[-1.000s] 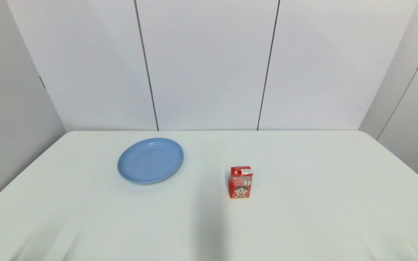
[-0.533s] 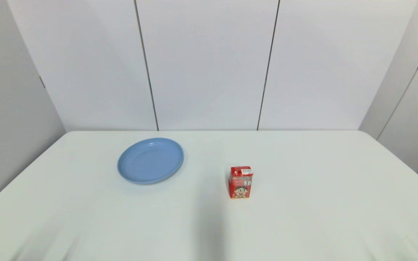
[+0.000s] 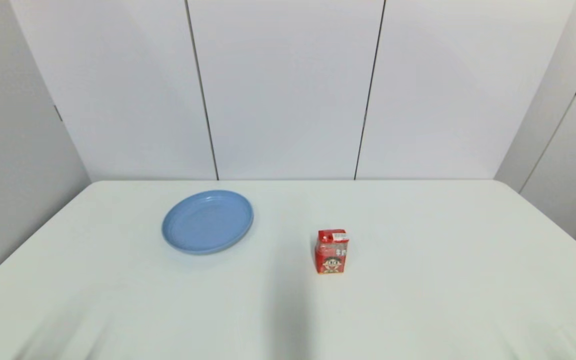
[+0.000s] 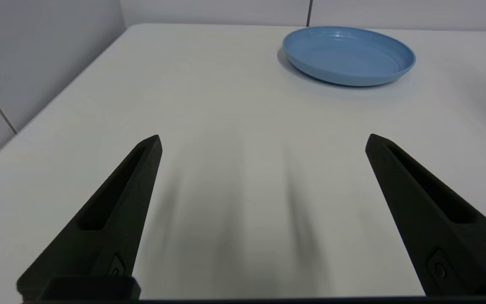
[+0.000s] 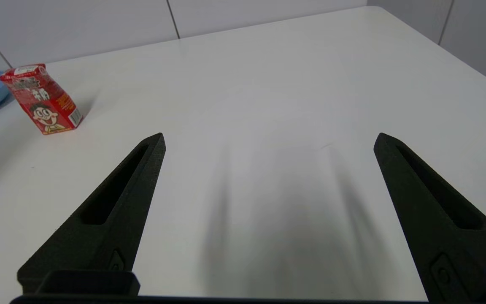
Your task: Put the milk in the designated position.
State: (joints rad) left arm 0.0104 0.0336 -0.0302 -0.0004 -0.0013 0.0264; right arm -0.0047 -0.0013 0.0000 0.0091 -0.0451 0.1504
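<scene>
The milk (image 3: 331, 251), a small red carton with a cartoon child's face, stands upright on the white table (image 3: 418, 240) a little right of centre. In the right wrist view the milk (image 5: 42, 99) stands well ahead of my right gripper (image 5: 268, 139), which is open and empty. My left gripper (image 4: 263, 140) is open too, low over bare table near the front left. Neither gripper shows in the head view. The designated position carries no mark that I can see on the tabletop.
A round blue plate (image 3: 207, 221) lies left of the milk, toward the back; the plate (image 4: 348, 55) also shows ahead of the left gripper. Grey wall panels close the table on the back and both sides.
</scene>
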